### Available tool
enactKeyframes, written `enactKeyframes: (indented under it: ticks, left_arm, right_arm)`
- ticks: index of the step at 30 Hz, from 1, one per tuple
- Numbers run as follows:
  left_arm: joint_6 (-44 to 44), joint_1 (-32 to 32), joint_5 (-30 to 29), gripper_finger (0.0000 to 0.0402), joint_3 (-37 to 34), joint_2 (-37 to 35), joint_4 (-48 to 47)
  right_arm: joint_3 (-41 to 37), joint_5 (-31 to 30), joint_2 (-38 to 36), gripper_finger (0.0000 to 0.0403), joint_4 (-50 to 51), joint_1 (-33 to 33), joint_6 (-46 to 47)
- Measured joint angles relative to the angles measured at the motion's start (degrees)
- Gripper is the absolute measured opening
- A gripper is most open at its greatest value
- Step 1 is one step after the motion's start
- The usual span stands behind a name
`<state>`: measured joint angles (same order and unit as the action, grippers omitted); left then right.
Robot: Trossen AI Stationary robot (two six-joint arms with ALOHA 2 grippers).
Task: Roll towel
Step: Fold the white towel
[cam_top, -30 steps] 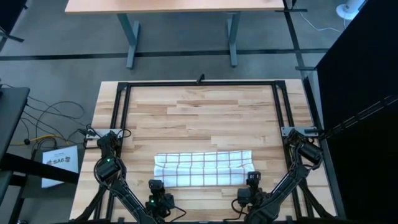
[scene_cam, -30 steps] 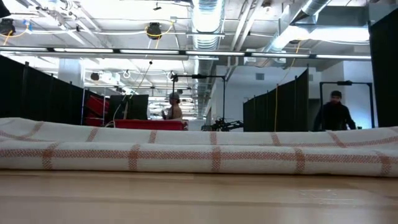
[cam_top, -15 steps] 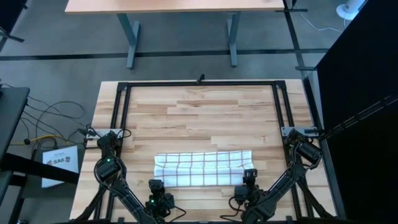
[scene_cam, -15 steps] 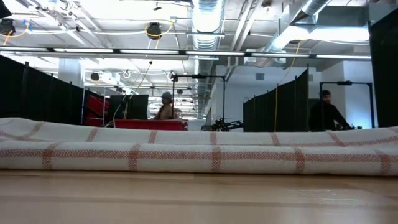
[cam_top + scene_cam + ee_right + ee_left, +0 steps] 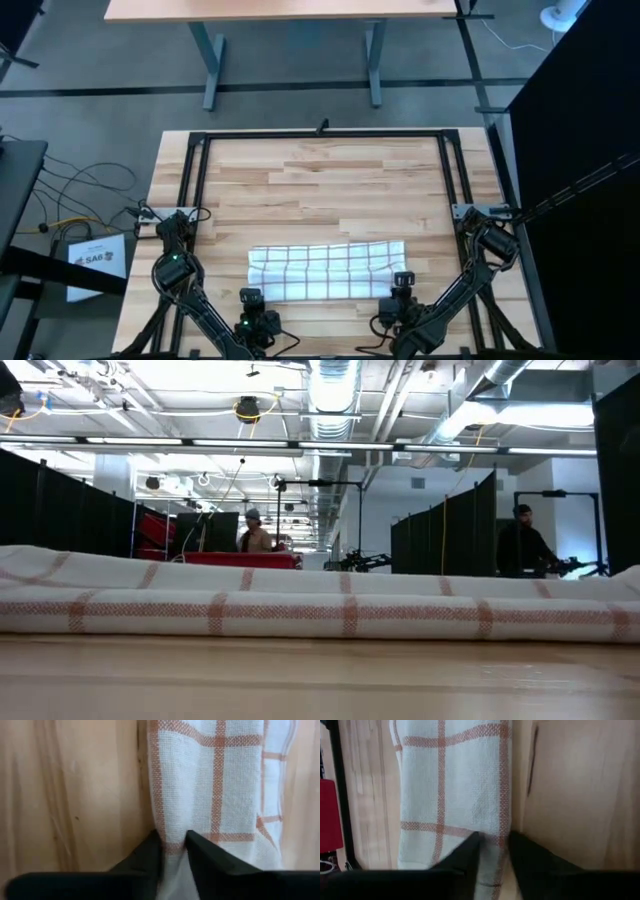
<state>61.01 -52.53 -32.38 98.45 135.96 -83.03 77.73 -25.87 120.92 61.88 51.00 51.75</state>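
The towel (image 5: 327,272), white with a thin grid, lies flat as a long strip across the near middle of the table; in the low view it shows as a low layered band (image 5: 320,605). My left gripper (image 5: 250,298) is at the towel's near left corner. My right gripper (image 5: 404,281) is at its near right corner. Each wrist view shows its own gripper, left (image 5: 492,837) and right (image 5: 173,837), shut on the cloth's edge. My left gripper pinches the towel's near long edge (image 5: 494,822), close to the left end, between its two fingers (image 5: 465,855). They come from the table's near side, slanting down. The cloth lies on the table, slack. How many layers they hold I cannot tell. My right gripper pinches the towel's near long edge (image 5: 172,822), close to the right end, between its two fingers (image 5: 205,851). They come from the near side, slanting down. The edge looks rounded like a fold, and the towel rests on the wood.
A black frame rail (image 5: 320,133) runs around the table top. Bare wood (image 5: 330,190) stretches from the towel to the far edge. A printed sheet (image 5: 95,258) lies on the floor at the left. People (image 5: 520,545) stand in the room behind.
My right gripper has gone a little toward the table's far edge, up to the towel's near edge. In the low view the towel's upper layer at one end has sunk slightly. The rest of the towel lies where it did.
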Motion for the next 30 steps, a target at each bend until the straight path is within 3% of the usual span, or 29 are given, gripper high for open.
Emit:
enactKeyframes:
  ticks: [5,11,20,30]
  left_arm:
    - [0.23,0.00,0.39,0.0002,0.11,0.00,0.04]
    - [0.78,-0.47,1.78,0.0001,3.34,0.42,-0.95]
    - [1.88,-2.44,7.13,0.0000,9.14,0.52,3.04]
    - [4.40,-3.53,8.41,0.0000,14.82,-0.89,-3.87]
  right_arm:
    - [-0.09,0.62,-0.01,0.0004,-1.42,0.02,0.11]
    - [1.75,1.80,0.32,0.0001,-0.95,1.57,2.31]
    - [5.95,8.22,0.35,0.0000,-4.00,3.84,5.28]
    - [9.17,14.29,0.39,0.0000,-6.77,4.52,5.42]
